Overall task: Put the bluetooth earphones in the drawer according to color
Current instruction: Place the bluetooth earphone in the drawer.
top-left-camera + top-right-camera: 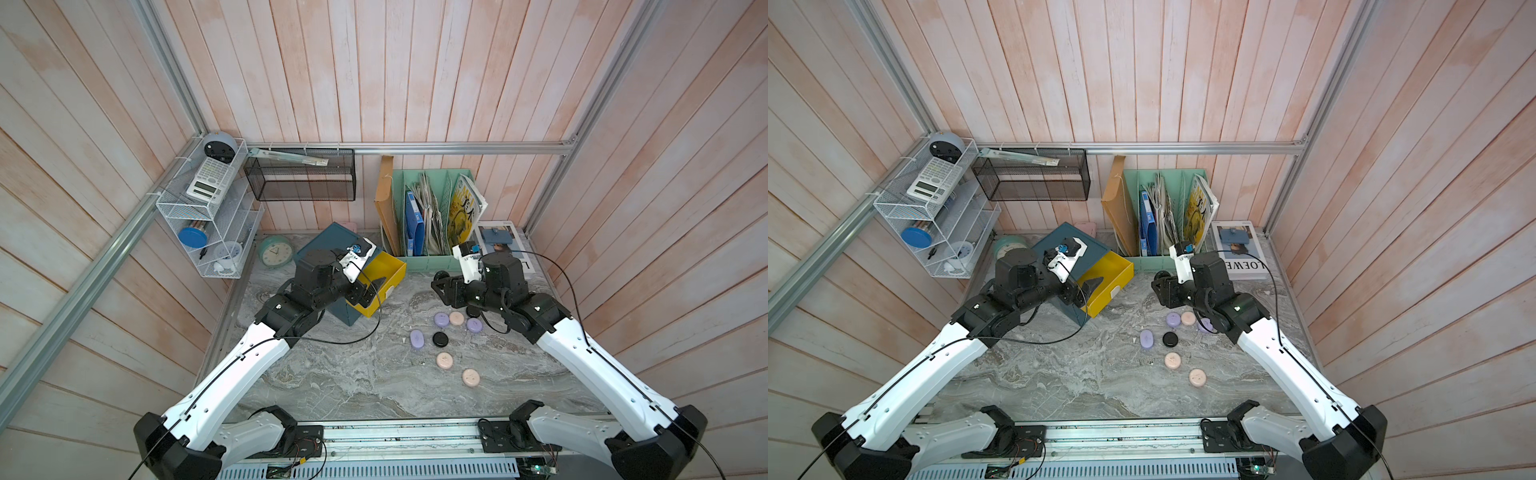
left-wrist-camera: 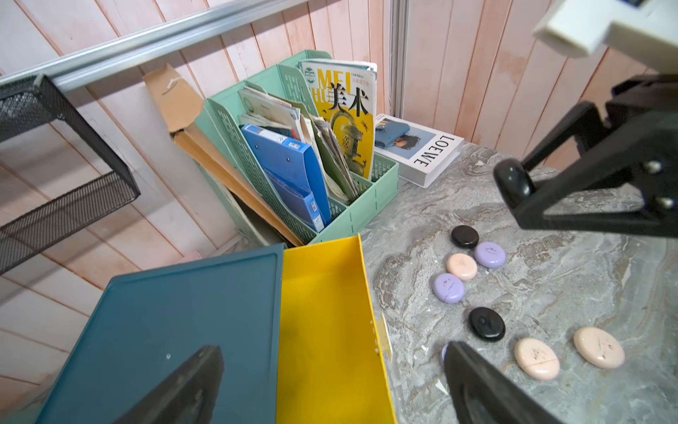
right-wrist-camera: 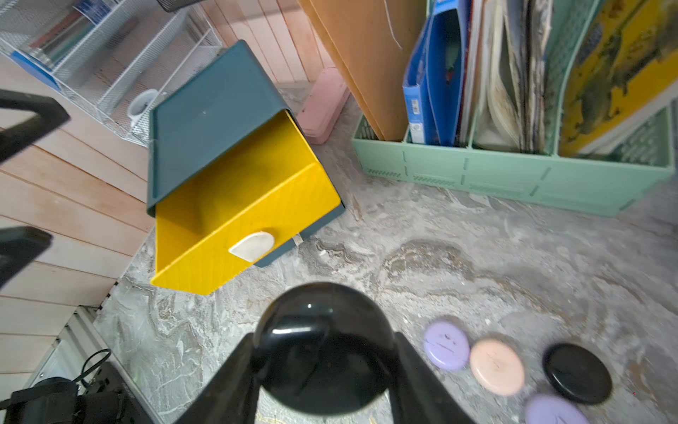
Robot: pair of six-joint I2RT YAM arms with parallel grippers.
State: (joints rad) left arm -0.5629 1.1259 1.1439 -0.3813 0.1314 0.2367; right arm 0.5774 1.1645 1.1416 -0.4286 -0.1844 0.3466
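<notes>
Gripping a glossy black round earphone case [image 3: 315,323] in the right gripper [image 3: 324,367], left gripper [image 2: 330,363] spread wide open over the pulled-out yellow plastic drawer [image 2: 323,293]

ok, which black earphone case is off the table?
The black case clamped in the right gripper; the other two black ones lie on the tabletop.
</notes>
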